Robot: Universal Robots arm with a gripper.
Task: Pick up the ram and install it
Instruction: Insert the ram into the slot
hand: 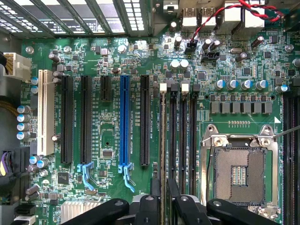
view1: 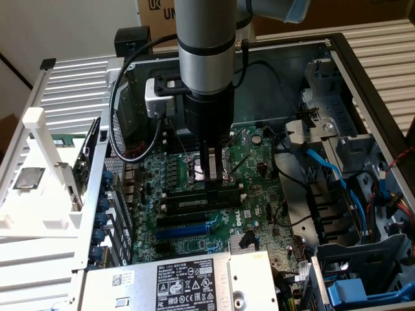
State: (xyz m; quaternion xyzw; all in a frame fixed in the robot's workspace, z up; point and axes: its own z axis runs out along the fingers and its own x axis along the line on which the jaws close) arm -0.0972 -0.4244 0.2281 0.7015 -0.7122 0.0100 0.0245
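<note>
My gripper [view1: 208, 185] hangs straight down over the green motherboard [view1: 256, 155] inside the open computer case. In the wrist view the ram [hand: 162, 131] appears edge-on as a thin pale-green strip. It stands along the memory slot closest to the black expansion slots. The gripper [hand: 163, 186] is shut on it, one black finger [hand: 152, 206] on each side of the strip. In the exterior view the ram [view1: 185, 203] lies level with the black memory slots under the fingers. I cannot tell whether it is pressed fully home.
The open CPU socket [hand: 239, 173] sits just beyond the memory slots. A blue expansion slot [hand: 124, 122] and black ones lie on the other side. The power supply [view1: 188, 282], blue cables [view1: 331, 175] and the drive cage [view1: 363, 272] crowd the case. A white holder [view1: 39, 188] stands outside it.
</note>
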